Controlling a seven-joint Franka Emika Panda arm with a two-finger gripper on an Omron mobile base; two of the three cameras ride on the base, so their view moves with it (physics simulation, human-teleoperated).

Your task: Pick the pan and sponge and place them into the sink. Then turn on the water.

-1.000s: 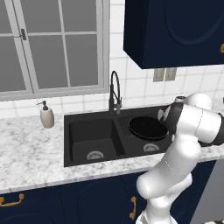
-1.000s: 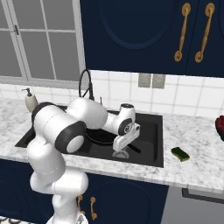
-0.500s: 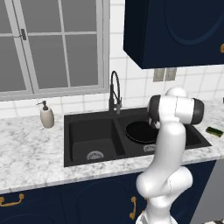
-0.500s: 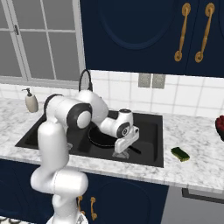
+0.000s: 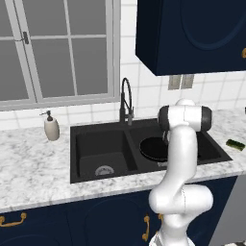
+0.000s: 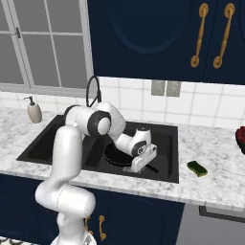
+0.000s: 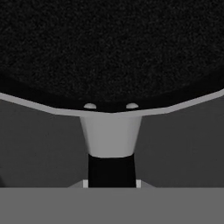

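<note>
The black pan [image 5: 153, 148] hangs level inside the right basin of the black sink [image 5: 96, 130], its handle pointing toward the right wall, slightly to the front. My gripper [image 6: 139, 164] is shut on that handle. In the hand view the pan [image 7: 112, 52] spreads across the top, and its handle [image 7: 111, 168] runs down into the gripper [image 7: 111, 184]. From the right, the pan [image 6: 116, 154] sits low between the walls of the sink [image 6: 165, 138]. Whether it touches the basin floor I cannot tell. The sponge [image 6: 197, 168] lies on the counter right of the sink, also seen as the sponge [image 5: 235, 144]. No water runs.
The black arched faucet [image 5: 126, 102] stands behind the divider between the basins. A cream soap dispenser [image 5: 51, 129] stands on the marble counter left of the sink. Something red [image 6: 240, 139] sits at the far right edge. Blue cabinets hang overhead.
The arm's elbow has swung upright and the hand has dropped, carrying the pan lower and a little left into the right basin. The sponge has not moved.
</note>
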